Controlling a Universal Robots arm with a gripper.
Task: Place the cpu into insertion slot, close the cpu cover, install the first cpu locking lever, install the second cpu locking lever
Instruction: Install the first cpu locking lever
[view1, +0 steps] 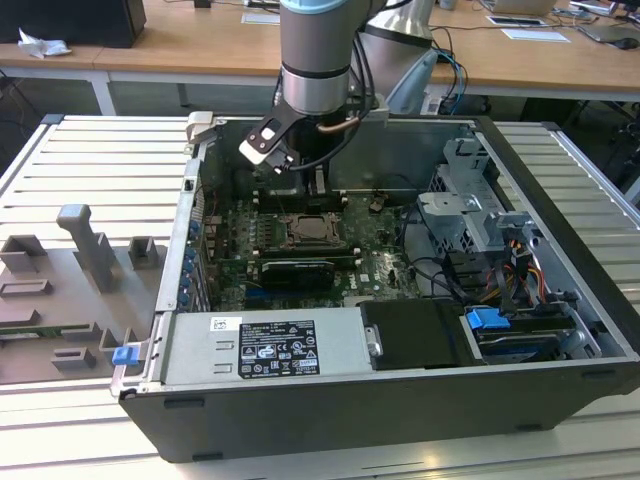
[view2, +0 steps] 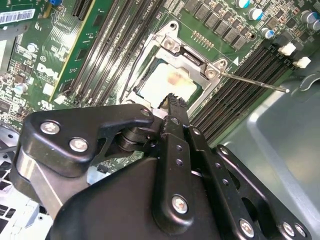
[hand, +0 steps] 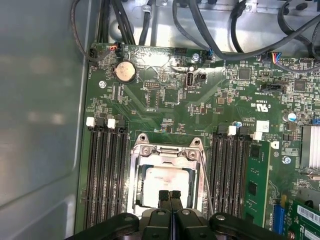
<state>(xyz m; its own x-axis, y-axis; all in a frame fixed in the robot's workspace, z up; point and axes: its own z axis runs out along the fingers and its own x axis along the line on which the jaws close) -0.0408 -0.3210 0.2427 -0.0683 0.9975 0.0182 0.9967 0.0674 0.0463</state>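
Gripper (hand: 170, 194) over cpu cover (hand: 167, 152) edge

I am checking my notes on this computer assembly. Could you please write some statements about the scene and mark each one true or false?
1. The chip sits inside a metal frame on the green board. True.
2. The jaws stand wide open. False: they are closed together, just over the chip.
3. A round coin battery sits on the board. True.
4. The computer case has its side panel on. False: it lies open, and the arm reaches down into it.
5. Long black slots run on both sides of the frame. True.
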